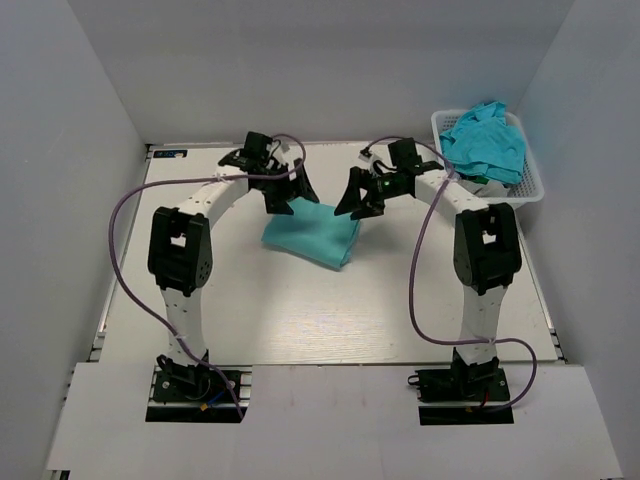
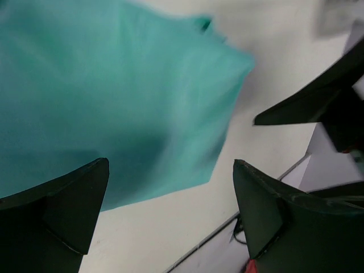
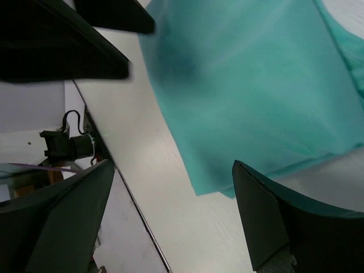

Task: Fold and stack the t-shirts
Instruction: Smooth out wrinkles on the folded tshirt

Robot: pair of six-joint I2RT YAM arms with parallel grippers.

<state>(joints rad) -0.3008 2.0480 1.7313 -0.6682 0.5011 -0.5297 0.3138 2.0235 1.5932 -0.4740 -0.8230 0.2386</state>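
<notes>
our left gripper (image 1: 292,192) and right gripper (image 1: 360,200) hover with jaws apart, holding nothing, at 11 and 1 o'clock of the folded tee (image 1: 312,235); we judge them free to fetch another. more tees (image 1: 485,145) lie heaped in the basket (image 1: 533,192) at 2 o'clock.
</notes>
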